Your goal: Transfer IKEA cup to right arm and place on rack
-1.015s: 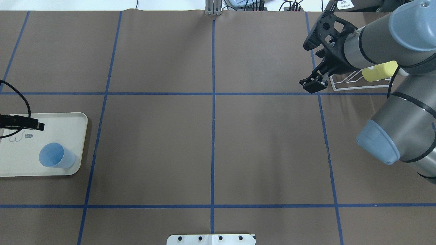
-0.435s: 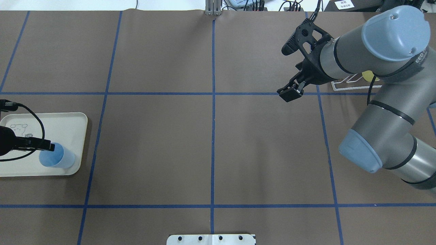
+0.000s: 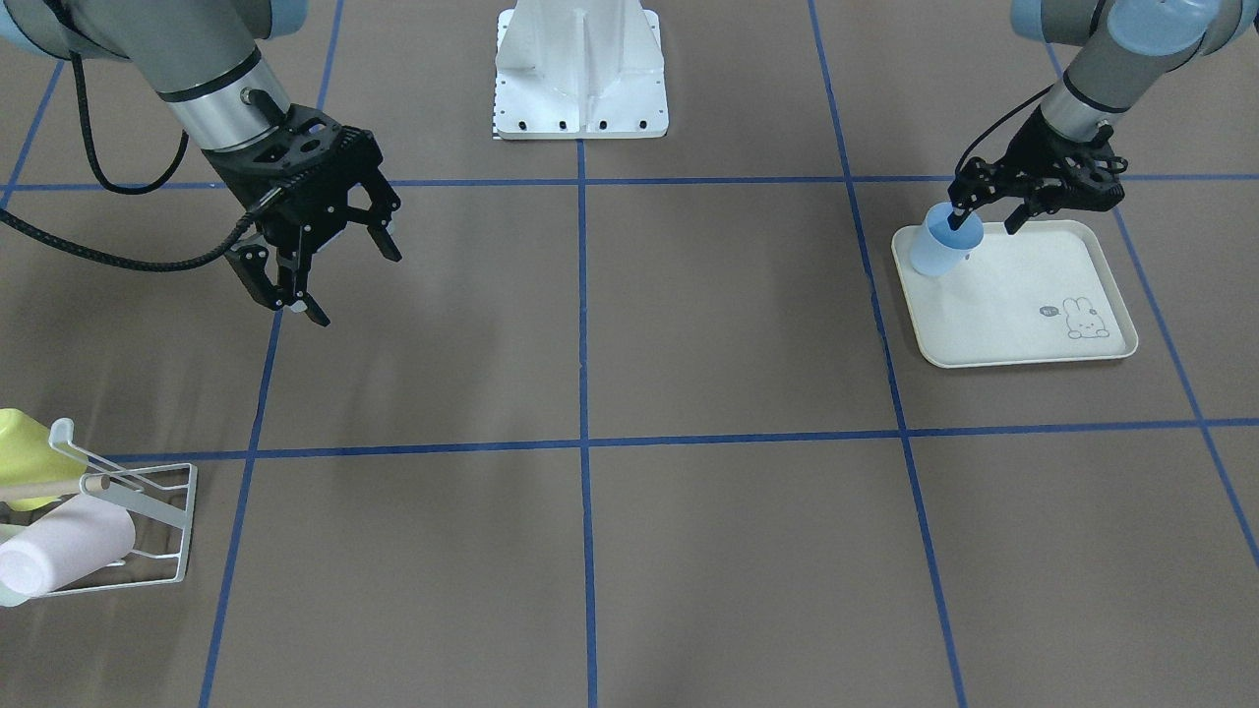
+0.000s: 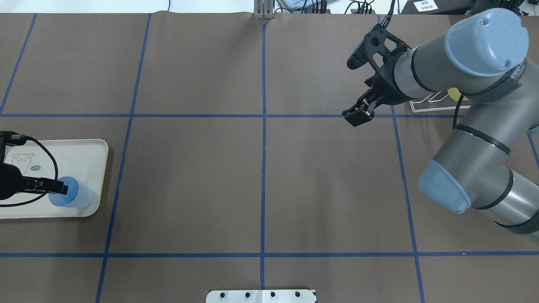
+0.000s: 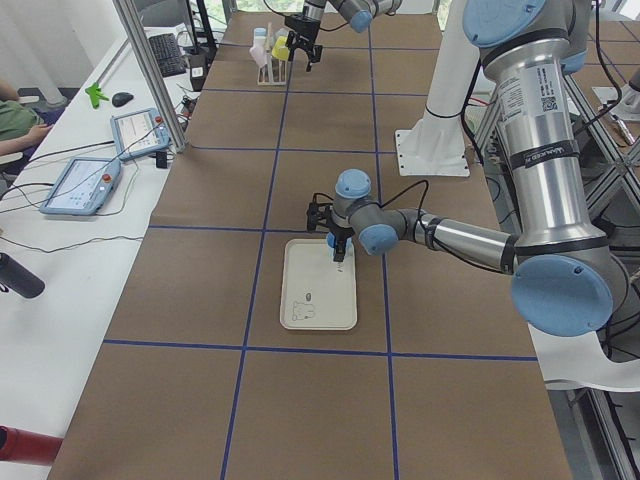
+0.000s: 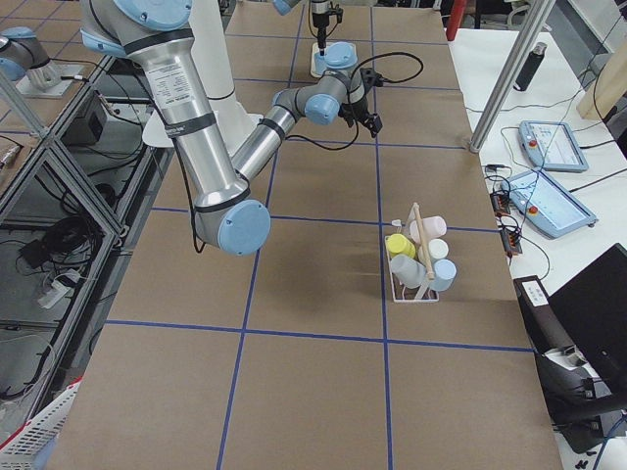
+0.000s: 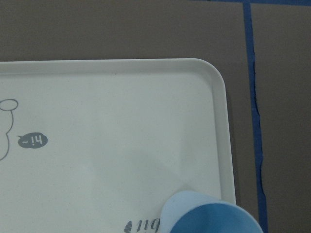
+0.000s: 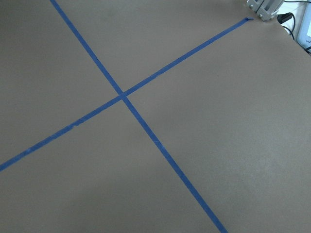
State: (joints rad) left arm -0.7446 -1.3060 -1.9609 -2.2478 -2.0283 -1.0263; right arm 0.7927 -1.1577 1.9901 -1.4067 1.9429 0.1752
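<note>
Front-facing view, you've got the left gripper (image 3: pixel 984 218) spread open with one finger (image 3: pixel 959 205) at the mouth of the blue cup (image 3: pixel 941 246), which stands in a corner of the tray (image 3: pixel 1023 295), right gripper (image 3: pixel 342 277) wide open and empty, well apart from the rack (image 3: pixel 148 531); overhead view, that finger's tip lies over the cup's rim.

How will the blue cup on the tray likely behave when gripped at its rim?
The blue cup looks like thin plastic, so probably light and slightly flexible. Standing upright on the smooth tray, it may slide or tip if nudged.
</note>
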